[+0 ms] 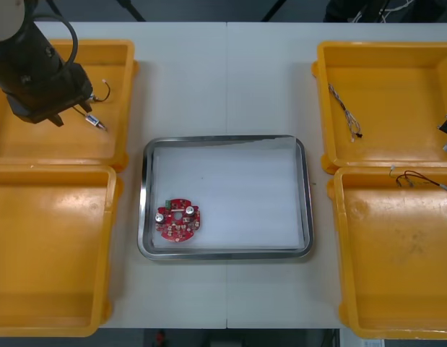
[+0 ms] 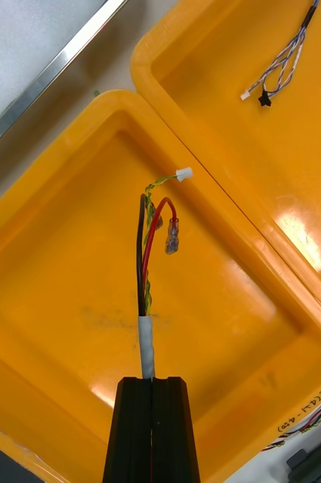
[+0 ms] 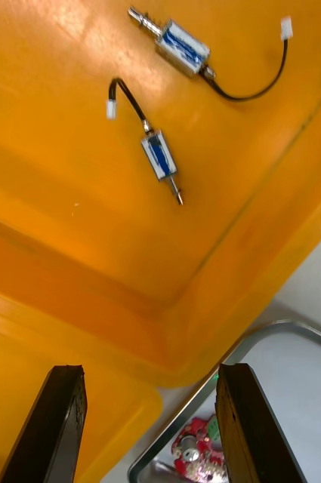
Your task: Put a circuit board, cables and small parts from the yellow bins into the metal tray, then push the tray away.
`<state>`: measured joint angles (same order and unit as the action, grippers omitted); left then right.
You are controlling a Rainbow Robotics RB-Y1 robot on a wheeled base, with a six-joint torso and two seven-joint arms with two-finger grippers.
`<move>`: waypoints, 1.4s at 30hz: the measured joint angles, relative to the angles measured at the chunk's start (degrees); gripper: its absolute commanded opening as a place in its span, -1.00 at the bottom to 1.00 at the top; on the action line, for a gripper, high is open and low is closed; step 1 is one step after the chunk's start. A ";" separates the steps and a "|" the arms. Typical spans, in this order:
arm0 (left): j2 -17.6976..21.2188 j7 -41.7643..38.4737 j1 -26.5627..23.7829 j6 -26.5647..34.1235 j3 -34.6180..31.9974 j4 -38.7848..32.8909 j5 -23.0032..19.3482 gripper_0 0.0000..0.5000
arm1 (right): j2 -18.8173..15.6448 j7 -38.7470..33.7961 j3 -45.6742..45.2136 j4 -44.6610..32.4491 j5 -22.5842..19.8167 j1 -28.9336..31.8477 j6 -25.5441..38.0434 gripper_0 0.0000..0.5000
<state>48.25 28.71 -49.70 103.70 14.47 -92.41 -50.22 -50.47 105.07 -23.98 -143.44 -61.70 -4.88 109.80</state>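
My right gripper (image 2: 152, 411) is shut on the taped end of a red and yellow cable (image 2: 151, 241), whose wires reach out over the floor of the near right yellow bin (image 2: 62, 317). The same cable (image 1: 417, 178) lies near that bin's far wall in the front view. My left gripper (image 3: 152, 430) stands open over the far left yellow bin (image 1: 118, 65), a short way from two small metal parts (image 3: 160, 155) (image 3: 183, 47) with black leads. A round red circuit board (image 1: 178, 219) lies in the near left corner of the metal tray (image 1: 227, 139).
A twisted blue and white cable (image 1: 346, 112) rests in the far right yellow bin (image 1: 396, 54). The near left yellow bin (image 1: 50, 246) has a bare floor. The tray is white inside, with free room to the right of the board.
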 measured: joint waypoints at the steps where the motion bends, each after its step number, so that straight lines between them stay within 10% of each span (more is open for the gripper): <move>1: 0.00 0.00 -0.46 -0.55 0.00 1.28 0.18 1.00 | 0.00 0.00 0.00 0.00 0.00 0.00 0.00 -1.00; 15: -3.70 0.00 -10.19 -7.16 0.00 22.66 7.49 1.00 | -1.69 0.00 1.34 0.05 -2.13 -2.22 0.01 -1.00; 31: -11.04 0.00 -16.06 -21.04 0.00 41.49 15.70 1.00 | -3.77 0.00 24.48 0.07 -5.61 -23.10 0.02 -1.00; 42: -13.77 0.00 -17.09 -31.30 0.00 50.94 18.92 1.00 | 4.15 0.00 40.97 0.52 4.37 -33.76 0.03 -1.00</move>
<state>34.48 28.71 -66.80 72.40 14.46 -41.47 -31.30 -46.31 105.07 16.99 -142.92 -57.33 -38.64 109.84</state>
